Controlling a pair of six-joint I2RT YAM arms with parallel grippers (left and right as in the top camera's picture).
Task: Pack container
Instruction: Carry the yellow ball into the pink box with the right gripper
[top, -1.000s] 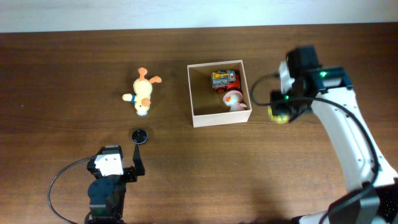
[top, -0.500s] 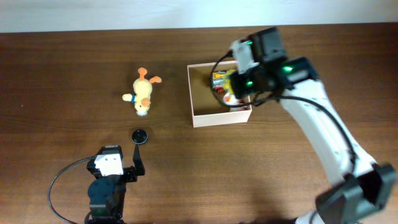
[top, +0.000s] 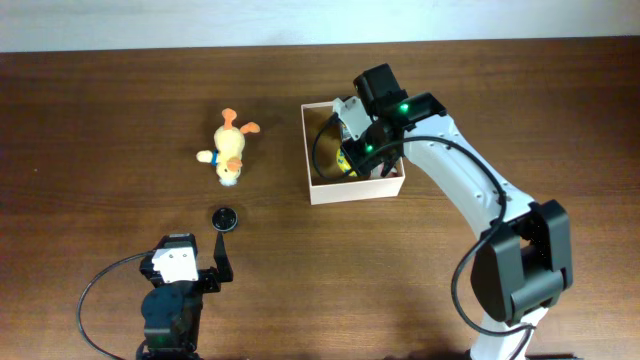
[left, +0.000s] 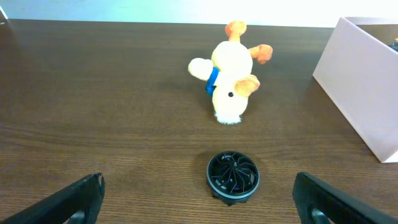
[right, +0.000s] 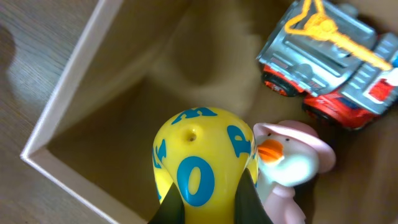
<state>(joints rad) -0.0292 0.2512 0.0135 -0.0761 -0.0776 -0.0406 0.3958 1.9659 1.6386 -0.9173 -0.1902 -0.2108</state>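
The container (top: 317, 190) is a white-walled cardboard box with a tan inside (right: 112, 118). My right gripper (top: 350, 155) is over it, shut on a yellow toy with blue letters (right: 202, 158), held above the box floor. Inside lie a red and grey toy truck (right: 329, 65) and a white duck toy with a pink hat (right: 289, 162), right beside the yellow toy. A plush yellow duck (top: 231, 150) lies on the table left of the box; it also shows in the left wrist view (left: 231, 81). My left gripper (left: 199, 202) is open and empty at the front left, in front of a black round disc (left: 232, 175).
The black disc (top: 225, 218) lies on the wooden table between the left gripper and the plush duck. The box's white wall (left: 364, 87) shows at the right of the left wrist view. A cable runs from the left arm's base (top: 95, 285).
My right arm swung left from beside the box's right wall to over the box, carrying the yellow toy inside it. The left arm has not moved.
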